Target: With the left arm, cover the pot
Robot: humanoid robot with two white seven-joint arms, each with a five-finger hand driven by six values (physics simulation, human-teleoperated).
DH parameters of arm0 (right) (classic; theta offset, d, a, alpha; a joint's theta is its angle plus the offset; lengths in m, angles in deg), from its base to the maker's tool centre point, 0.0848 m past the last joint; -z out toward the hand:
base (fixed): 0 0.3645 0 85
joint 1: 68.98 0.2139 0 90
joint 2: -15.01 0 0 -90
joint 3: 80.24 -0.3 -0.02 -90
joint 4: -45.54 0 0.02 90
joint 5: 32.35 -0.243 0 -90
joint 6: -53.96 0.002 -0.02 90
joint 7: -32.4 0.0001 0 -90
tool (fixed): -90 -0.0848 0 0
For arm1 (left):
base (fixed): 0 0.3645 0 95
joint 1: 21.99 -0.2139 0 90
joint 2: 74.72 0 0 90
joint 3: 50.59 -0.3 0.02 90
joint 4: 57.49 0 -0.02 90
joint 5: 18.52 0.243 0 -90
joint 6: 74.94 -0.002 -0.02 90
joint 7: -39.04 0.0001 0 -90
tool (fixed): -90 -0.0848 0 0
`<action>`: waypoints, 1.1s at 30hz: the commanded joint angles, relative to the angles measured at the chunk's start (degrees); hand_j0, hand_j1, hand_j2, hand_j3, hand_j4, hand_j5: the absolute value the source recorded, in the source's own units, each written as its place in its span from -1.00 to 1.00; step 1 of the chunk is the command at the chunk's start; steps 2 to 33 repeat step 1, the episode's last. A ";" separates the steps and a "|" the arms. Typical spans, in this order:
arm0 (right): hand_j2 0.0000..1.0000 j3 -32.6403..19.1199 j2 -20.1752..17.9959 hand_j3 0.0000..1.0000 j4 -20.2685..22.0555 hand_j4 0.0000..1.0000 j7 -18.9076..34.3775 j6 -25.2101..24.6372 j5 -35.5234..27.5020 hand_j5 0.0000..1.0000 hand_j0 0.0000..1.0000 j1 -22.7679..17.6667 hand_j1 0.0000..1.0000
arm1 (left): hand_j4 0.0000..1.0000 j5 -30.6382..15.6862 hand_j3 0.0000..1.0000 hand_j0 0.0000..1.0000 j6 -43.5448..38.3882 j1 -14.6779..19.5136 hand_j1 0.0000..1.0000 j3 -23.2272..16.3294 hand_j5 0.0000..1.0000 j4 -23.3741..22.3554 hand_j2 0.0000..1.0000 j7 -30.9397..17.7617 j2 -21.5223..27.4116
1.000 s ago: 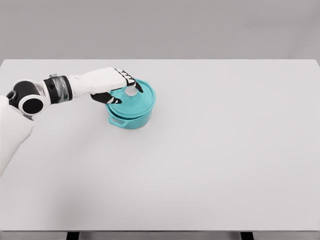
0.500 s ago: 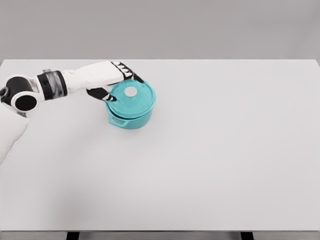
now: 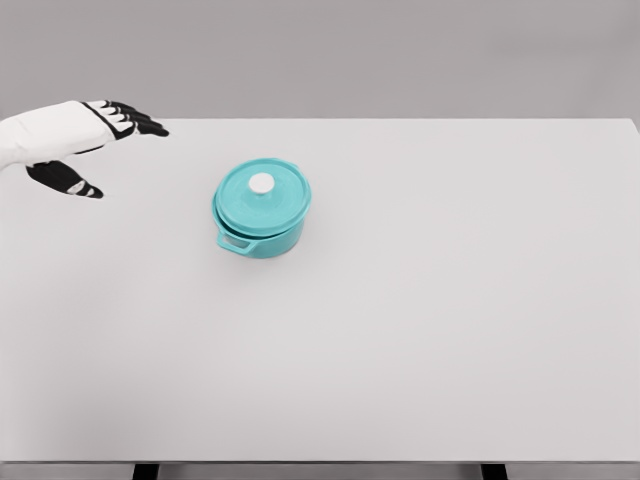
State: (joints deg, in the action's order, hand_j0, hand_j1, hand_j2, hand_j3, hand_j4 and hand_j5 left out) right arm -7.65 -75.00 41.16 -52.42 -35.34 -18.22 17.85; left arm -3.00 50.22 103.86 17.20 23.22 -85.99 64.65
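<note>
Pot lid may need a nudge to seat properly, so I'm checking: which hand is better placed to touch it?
Left. The left hand hovers open left of the lidded pot; no right arm is visible.

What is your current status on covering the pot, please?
Left robot hand open, clear of pot. Lid seated on pot. Nothing in the way.

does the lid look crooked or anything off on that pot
Nothing stands out. The teal lid sits flush on the pot, white knob centred, and the left hand is open, clear of it.
</note>
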 commanded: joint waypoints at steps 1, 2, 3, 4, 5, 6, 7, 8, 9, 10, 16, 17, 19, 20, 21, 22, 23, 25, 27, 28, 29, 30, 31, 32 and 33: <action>1.00 0.01 0.01 1.00 -0.02 1.00 0.01 0.00 0.02 1.00 1.00 0.00 1.00 | 1.00 -0.58 1.00 1.00 -0.16 0.00 1.00 0.24 1.00 -0.03 1.00 0.03 0.46; 1.00 0.01 0.01 1.00 -0.02 1.00 0.01 0.00 0.02 1.00 1.00 0.00 1.00 | 1.00 -0.58 1.00 1.00 -0.16 0.00 1.00 0.24 1.00 -0.03 1.00 0.03 0.46; 1.00 0.01 0.01 1.00 -0.02 1.00 0.01 0.00 0.02 1.00 1.00 0.00 1.00 | 1.00 -0.58 1.00 1.00 -0.16 0.00 1.00 0.24 1.00 -0.03 1.00 0.03 0.46; 1.00 0.01 0.01 1.00 -0.02 1.00 0.01 0.00 0.02 1.00 1.00 0.00 1.00 | 1.00 -0.58 1.00 1.00 -0.16 0.00 1.00 0.24 1.00 -0.03 1.00 0.03 0.46; 1.00 0.01 0.01 1.00 -0.02 1.00 0.01 0.00 0.02 1.00 1.00 0.00 1.00 | 1.00 -0.58 1.00 1.00 -0.16 0.00 1.00 0.24 1.00 -0.03 1.00 0.03 0.46; 1.00 0.01 0.01 1.00 -0.02 1.00 0.01 0.00 0.02 1.00 1.00 0.00 1.00 | 1.00 -0.58 1.00 1.00 -0.16 0.00 1.00 0.24 1.00 -0.03 1.00 0.03 0.46; 1.00 0.01 0.01 1.00 -0.02 1.00 0.01 0.00 0.02 1.00 1.00 0.00 1.00 | 1.00 -0.58 1.00 1.00 -0.16 0.00 1.00 0.24 1.00 -0.03 1.00 0.03 0.46; 1.00 0.01 0.01 1.00 -0.02 1.00 0.01 0.00 0.02 1.00 1.00 0.00 1.00 | 1.00 -0.58 1.00 1.00 -0.16 0.00 1.00 0.24 1.00 -0.03 1.00 0.03 0.46; 1.00 0.01 0.01 1.00 -0.02 1.00 0.01 0.00 0.02 1.00 1.00 0.00 1.00 | 1.00 -0.58 1.00 1.00 -0.16 0.00 1.00 0.24 1.00 -0.03 1.00 0.03 0.46; 1.00 0.01 0.01 1.00 -0.02 1.00 0.01 0.00 0.02 1.00 1.00 0.00 1.00 | 1.00 -0.58 1.00 1.00 -0.16 0.00 1.00 0.24 1.00 -0.03 1.00 0.03 0.46; 1.00 0.01 0.01 1.00 -0.02 1.00 0.01 0.00 0.02 1.00 1.00 0.00 1.00 | 1.00 -0.58 1.00 1.00 -0.16 0.00 1.00 0.24 1.00 -0.03 1.00 0.03 0.46; 1.00 0.01 0.01 1.00 -0.02 1.00 0.01 0.00 0.02 1.00 1.00 0.00 1.00 | 1.00 -0.58 1.00 1.00 -0.16 0.00 1.00 0.24 1.00 -0.03 1.00 0.03 0.46; 1.00 0.01 0.01 1.00 -0.02 1.00 0.01 0.00 0.02 1.00 1.00 0.00 1.00 | 1.00 -0.58 1.00 1.00 -0.16 0.00 1.00 0.24 1.00 -0.03 1.00 0.03 0.46; 1.00 0.01 0.01 1.00 -0.02 1.00 0.01 0.00 0.02 1.00 1.00 0.00 1.00 | 1.00 -0.58 1.00 1.00 -0.16 0.00 1.00 0.24 1.00 -0.03 1.00 0.03 0.46; 1.00 0.01 0.01 1.00 -0.02 1.00 0.01 0.00 0.02 1.00 1.00 0.00 1.00 | 1.00 -0.58 1.00 1.00 -0.16 0.00 1.00 0.24 1.00 -0.03 1.00 0.03 0.46; 1.00 0.01 0.01 1.00 -0.02 1.00 0.01 0.00 0.02 1.00 1.00 0.00 1.00 | 1.00 -0.58 1.00 1.00 -0.16 0.00 1.00 0.24 1.00 -0.03 1.00 0.03 0.46; 1.00 0.01 0.01 1.00 -0.02 1.00 0.01 0.00 0.02 1.00 1.00 0.00 1.00 | 1.00 -0.58 1.00 1.00 -0.16 0.00 1.00 0.24 1.00 -0.03 1.00 0.03 0.46; 1.00 0.01 0.01 1.00 -0.02 1.00 0.01 0.00 0.02 1.00 1.00 0.00 1.00 | 1.00 -0.58 1.00 1.00 -0.16 0.00 1.00 0.24 1.00 -0.03 1.00 0.03 0.46; 1.00 0.01 0.01 1.00 -0.02 1.00 0.01 0.00 0.02 1.00 1.00 0.00 1.00 | 1.00 -0.58 1.00 1.00 -0.16 0.00 1.00 0.24 1.00 -0.03 1.00 0.03 0.46; 1.00 0.01 0.01 1.00 -0.02 1.00 0.01 0.00 0.02 1.00 1.00 0.00 1.00 | 1.00 -0.58 1.00 1.00 -0.16 0.00 1.00 0.24 1.00 -0.03 1.00 0.03 0.46; 1.00 0.01 0.01 1.00 -0.02 1.00 0.01 0.00 0.02 1.00 1.00 0.00 1.00 | 1.00 -0.58 1.00 1.00 -0.16 0.00 1.00 0.24 1.00 -0.03 1.00 0.03 0.46; 1.00 0.01 0.01 1.00 -0.02 1.00 0.01 0.00 0.02 1.00 1.00 0.00 1.00 | 1.00 -0.58 1.00 1.00 -0.16 0.00 1.00 0.24 1.00 -0.03 1.00 0.03 0.46; 1.00 0.01 0.01 1.00 -0.02 1.00 0.01 0.00 0.02 1.00 1.00 0.00 1.00 | 1.00 -0.58 1.00 1.00 -0.16 0.00 1.00 0.24 1.00 -0.03 1.00 0.03 0.46; 1.00 0.01 0.01 1.00 -0.02 1.00 0.01 0.00 0.02 1.00 1.00 0.00 1.00 | 1.00 -0.58 1.00 1.00 -0.16 0.00 1.00 0.24 1.00 -0.03 1.00 0.03 0.46; 1.00 0.01 0.01 1.00 -0.02 1.00 0.01 0.00 0.02 1.00 1.00 0.00 1.00 | 1.00 -0.58 1.00 1.00 -0.16 0.00 1.00 0.24 1.00 -0.03 1.00 0.03 0.46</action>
